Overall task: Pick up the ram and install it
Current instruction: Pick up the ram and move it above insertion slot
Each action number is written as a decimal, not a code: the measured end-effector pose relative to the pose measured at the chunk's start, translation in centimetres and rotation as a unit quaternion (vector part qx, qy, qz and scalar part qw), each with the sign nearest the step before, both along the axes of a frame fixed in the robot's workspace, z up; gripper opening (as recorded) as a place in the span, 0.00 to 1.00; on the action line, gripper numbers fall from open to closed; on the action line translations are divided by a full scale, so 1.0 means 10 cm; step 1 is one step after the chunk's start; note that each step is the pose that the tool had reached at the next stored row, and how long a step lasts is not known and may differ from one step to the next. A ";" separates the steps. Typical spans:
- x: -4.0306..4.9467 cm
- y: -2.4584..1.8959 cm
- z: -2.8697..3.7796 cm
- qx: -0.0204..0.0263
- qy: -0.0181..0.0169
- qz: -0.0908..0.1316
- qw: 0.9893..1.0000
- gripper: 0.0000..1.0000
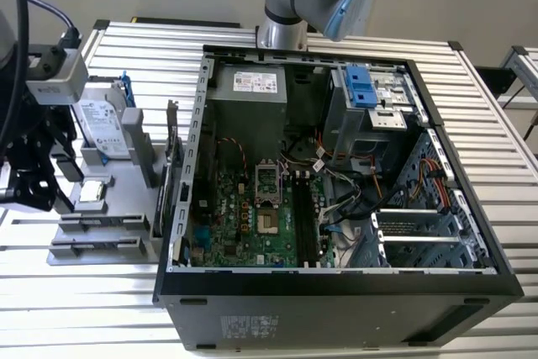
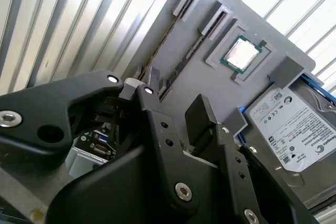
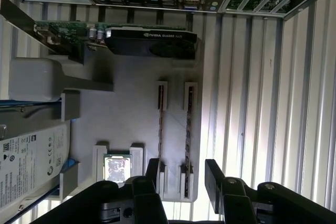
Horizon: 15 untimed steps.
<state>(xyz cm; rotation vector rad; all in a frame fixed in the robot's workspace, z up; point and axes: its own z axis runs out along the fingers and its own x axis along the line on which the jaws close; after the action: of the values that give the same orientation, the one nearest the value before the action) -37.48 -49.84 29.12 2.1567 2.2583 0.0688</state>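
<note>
1. Standing on edge, the ram [image 3: 188, 129] sits in the grey tray's [image 3: 131, 103] slot nearest the tray's edge.
2. Gripper [image 3: 182, 165] hangs above the tray, jaws wide apart astride the ram's end, holding nothing.
3. Open computer case [image 1: 336, 292] stands beside the tray.

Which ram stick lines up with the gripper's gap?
The ram farther from the processor chip, at the tray's edge; the other stick sits beside the chip.

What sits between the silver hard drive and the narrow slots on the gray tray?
The square processor chip, in its own recess; the first wrist view shows it.
</note>
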 end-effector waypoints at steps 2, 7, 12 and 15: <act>0.001 -0.001 -0.005 0.000 0.000 0.000 1.000 1.00; 0.000 0.000 -0.016 0.000 0.000 0.000 1.000 1.00; 0.000 0.000 -0.027 0.000 0.000 0.000 1.000 1.00; 0.001 0.000 -0.034 0.000 0.001 0.000 1.000 1.00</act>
<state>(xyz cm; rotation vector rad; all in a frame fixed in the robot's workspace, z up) -37.48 -49.84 28.77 2.1572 2.2589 0.0677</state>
